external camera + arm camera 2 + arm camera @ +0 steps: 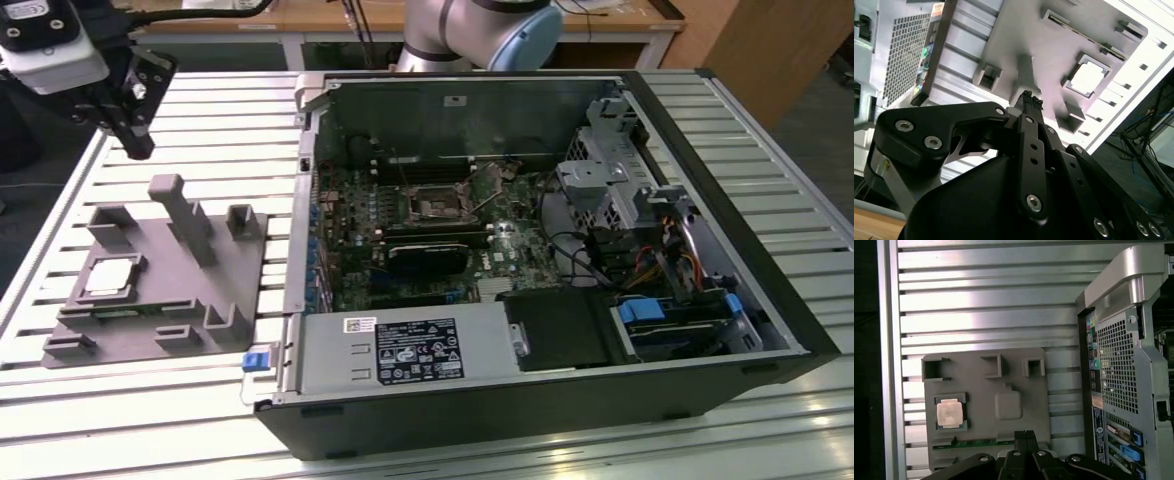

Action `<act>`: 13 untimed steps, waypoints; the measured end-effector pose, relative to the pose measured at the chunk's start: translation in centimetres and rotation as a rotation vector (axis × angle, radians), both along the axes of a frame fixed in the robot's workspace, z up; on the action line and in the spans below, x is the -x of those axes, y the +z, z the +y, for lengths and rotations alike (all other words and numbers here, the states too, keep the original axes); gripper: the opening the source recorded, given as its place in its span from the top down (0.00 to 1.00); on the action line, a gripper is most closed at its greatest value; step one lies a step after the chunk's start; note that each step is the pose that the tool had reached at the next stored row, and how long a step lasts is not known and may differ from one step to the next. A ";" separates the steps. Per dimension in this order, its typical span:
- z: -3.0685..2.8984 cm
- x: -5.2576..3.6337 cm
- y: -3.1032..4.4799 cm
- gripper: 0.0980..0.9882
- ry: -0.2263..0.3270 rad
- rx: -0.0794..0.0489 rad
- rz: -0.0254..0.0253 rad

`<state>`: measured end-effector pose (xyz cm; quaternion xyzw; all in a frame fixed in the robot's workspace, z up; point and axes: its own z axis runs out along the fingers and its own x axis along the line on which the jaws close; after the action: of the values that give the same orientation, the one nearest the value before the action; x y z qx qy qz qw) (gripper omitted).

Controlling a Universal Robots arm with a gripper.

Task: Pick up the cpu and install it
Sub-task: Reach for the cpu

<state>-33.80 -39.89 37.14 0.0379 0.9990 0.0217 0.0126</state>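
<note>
The open case [534,410] lies on the desk [214,130], with slats still showing in front of it. Beside it, by the edge at the exterior view's left, a grey tray [174,262] carries the cpu [111,277], flat in a square recess. Farther back the tool [138,150] hangs toward the far corner, fingers closed together and empty, apart from the cpu.

Slatted aluminium desk [200,130], bright with glare along the slats. Behind it, a wooden table [320,15] on white legs. At the exterior view's right, a wooden panel [781,50] above dark floor [821,140].
</note>
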 end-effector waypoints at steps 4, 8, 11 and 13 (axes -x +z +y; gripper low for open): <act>0.00 1.58 -0.06 0.99 0.000 0.000 0.0000; 0.00 2.95 -0.12 0.99 0.000 0.000 0.0000; 0.00 3.95 -0.15 0.99 0.000 0.000 0.0000; 0.00 4.59 -0.18 0.99 0.000 0.000 -0.0001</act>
<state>-38.38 -39.90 36.95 0.0378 0.9990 0.0217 0.0127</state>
